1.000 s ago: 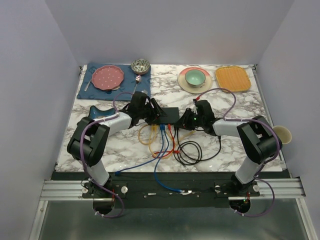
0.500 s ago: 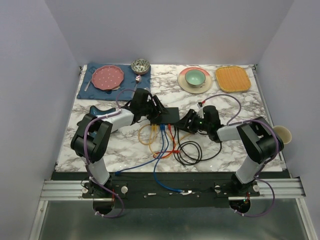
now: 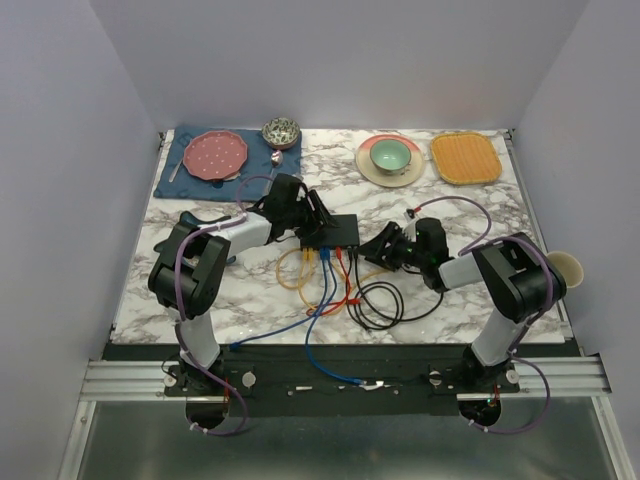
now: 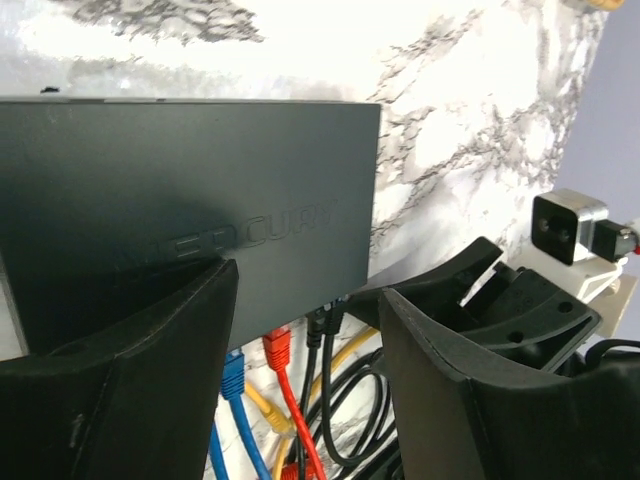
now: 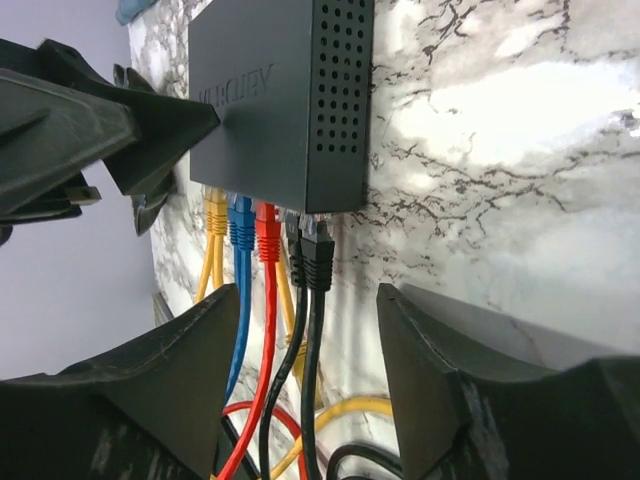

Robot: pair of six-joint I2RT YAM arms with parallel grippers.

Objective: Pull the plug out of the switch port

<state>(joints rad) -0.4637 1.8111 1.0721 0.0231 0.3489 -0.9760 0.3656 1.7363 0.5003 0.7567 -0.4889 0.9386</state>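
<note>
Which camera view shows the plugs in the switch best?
Right wrist: seven plugs stand in a clear row along the switch edge. Left wrist catches only some, partly hidden; top external shows them tiny.

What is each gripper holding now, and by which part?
Nothing is gripped. The right gripper is open before the black plugs; the left gripper is open over the flat matte-black switch, one fingertip seemingly on its top.
</note>
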